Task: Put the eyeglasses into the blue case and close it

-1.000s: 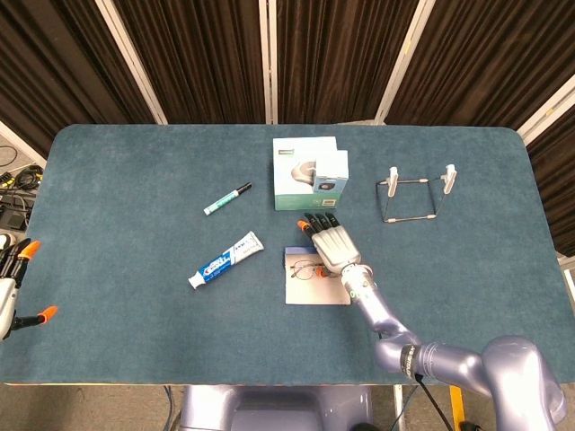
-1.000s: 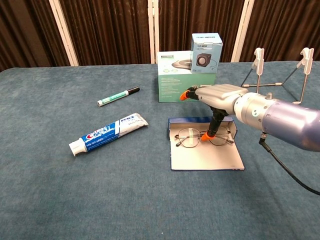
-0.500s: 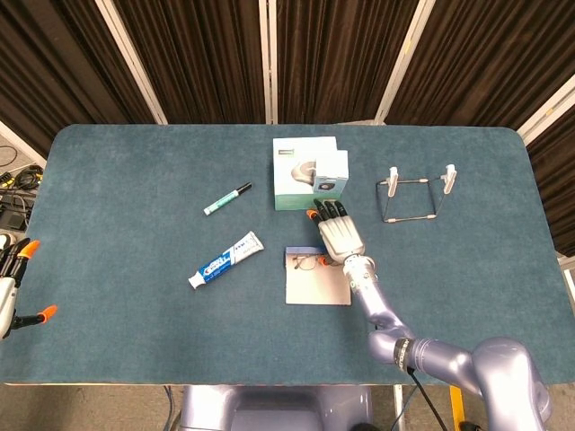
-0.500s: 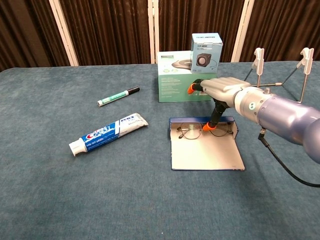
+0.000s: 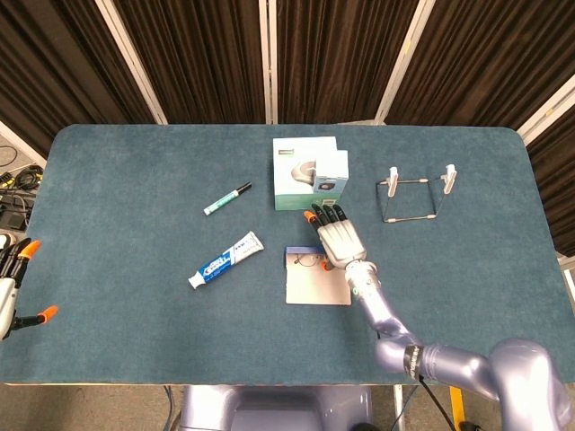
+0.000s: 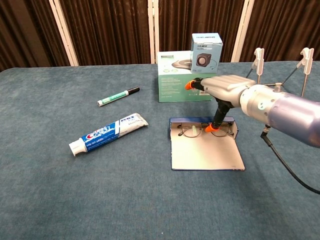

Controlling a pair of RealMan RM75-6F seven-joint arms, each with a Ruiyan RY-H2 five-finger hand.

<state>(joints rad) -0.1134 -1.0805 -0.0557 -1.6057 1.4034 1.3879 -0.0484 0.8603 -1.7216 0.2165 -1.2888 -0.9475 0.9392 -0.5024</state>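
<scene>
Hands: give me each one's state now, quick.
Left hand: at the table's left edge, holding nothing, fingers apart.
Right hand: a fingertip pressing down on the eyeglasses in the blue case; no clear grip.

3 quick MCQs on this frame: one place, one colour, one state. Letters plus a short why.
1. Where do the eyeglasses lie?
A) beside the toothpaste
B) in the open blue case, at its far edge
C) on the wire stand

2. What colour is the marker cap?
A) black
B) red
C) yellow

3. What state is the case in?
A) shut
B) open, lid flat on the table
C) held in the air

Answers:
1 B: the frames sit against the case's far blue rim, under the right hand.
2 A: a black cap on a green and white barrel.
3 B: its pale inner face lies exposed.
</scene>
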